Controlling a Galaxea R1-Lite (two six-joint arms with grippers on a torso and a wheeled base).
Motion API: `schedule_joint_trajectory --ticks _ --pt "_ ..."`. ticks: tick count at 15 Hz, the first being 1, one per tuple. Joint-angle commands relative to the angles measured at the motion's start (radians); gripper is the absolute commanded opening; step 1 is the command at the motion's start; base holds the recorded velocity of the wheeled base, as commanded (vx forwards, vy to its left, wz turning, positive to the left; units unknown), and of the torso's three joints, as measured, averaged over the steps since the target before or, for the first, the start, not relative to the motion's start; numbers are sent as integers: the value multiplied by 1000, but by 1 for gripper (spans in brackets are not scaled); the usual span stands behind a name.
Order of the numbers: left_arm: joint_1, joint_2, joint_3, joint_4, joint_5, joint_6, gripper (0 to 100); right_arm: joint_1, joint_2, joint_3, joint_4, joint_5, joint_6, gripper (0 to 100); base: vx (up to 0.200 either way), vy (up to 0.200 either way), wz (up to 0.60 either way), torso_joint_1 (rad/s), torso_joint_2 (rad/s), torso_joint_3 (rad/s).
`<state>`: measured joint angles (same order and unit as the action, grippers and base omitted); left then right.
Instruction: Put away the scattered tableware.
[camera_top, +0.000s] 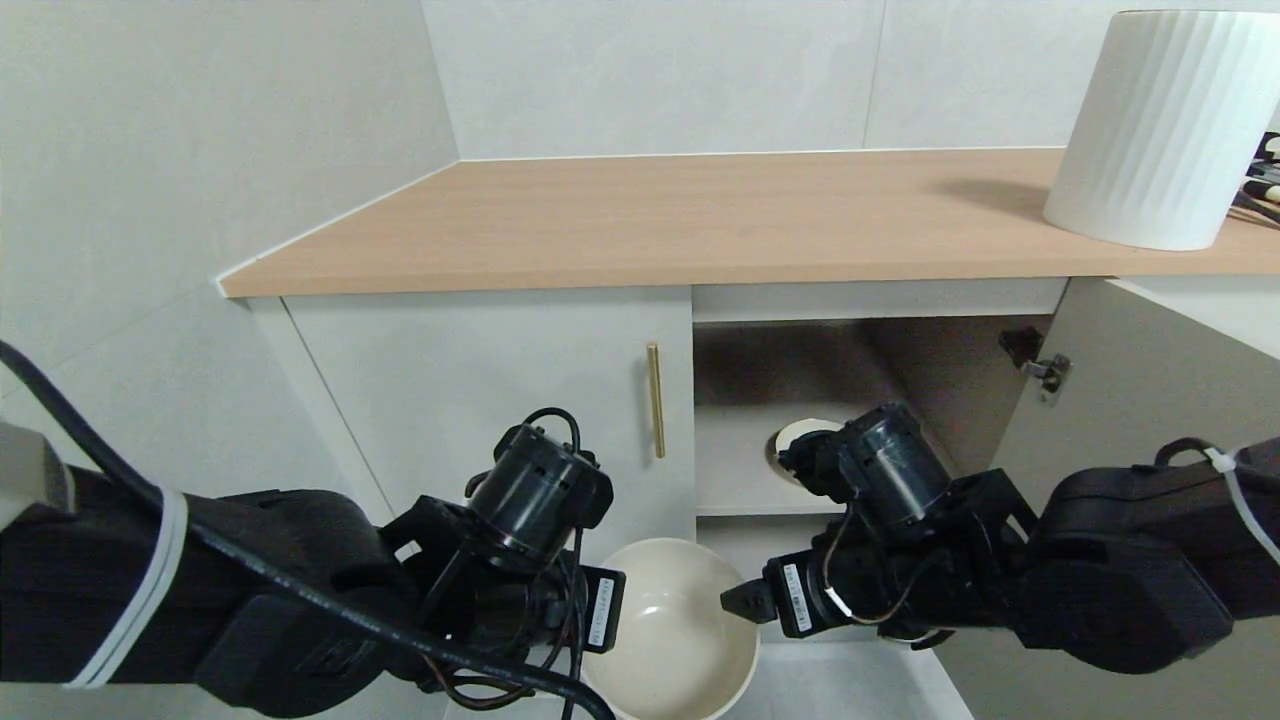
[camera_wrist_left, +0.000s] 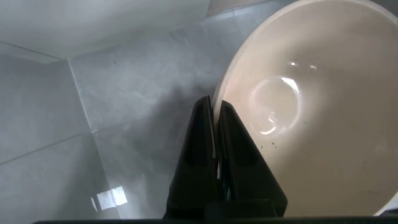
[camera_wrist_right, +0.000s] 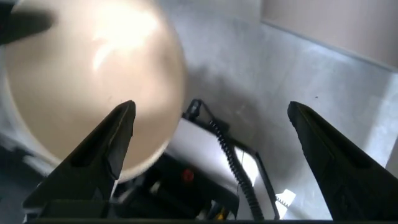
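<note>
A cream bowl (camera_top: 675, 630) hangs low in front of the open cabinet (camera_top: 850, 420), held by its left rim. My left gripper (camera_top: 600, 625) is shut on that rim; the left wrist view shows both fingers (camera_wrist_left: 202, 134) pinching the rim of the bowl (camera_wrist_left: 311, 118) over the grey floor. My right gripper (camera_top: 745, 603) sits just beside the bowl's right edge, open. In the right wrist view its gripper (camera_wrist_right: 211, 124) spreads wide with nothing between the fingers, the bowl (camera_wrist_right: 81, 81) off to one side. A round cream dish (camera_top: 800, 438) lies on the cabinet shelf, partly hidden by the right wrist.
The cabinet's right door (camera_top: 1150, 420) stands swung open; the left door (camera_top: 480, 400) with a gold handle (camera_top: 655, 400) is closed. A tall white ribbed container (camera_top: 1160, 130) stands on the wooden countertop (camera_top: 650, 220) at the right. A wall closes off the left side.
</note>
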<state>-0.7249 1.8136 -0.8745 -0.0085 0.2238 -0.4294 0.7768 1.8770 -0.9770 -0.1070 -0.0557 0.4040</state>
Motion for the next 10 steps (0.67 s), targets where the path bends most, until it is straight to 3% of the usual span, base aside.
schedule_joint_trajectory --ticks 1,7,8,10 --pt "-7 -7 2 -1 0 0 0 1 45 -17 -5 -13 12 100 0 0 0 0 0 0" --pt "-16 -8 3 -1 2 0 0 7 65 -23 -14 -18 24 100 0 0 0 0 0 0" --pt "-16 -8 3 -1 2 0 0 7 67 -23 -17 -18 24 0 0 0 0 0 0 0" --pt "-16 -7 3 -1 2 0 0 10 67 -23 -17 -16 35 0 0 0 0 0 0 0"
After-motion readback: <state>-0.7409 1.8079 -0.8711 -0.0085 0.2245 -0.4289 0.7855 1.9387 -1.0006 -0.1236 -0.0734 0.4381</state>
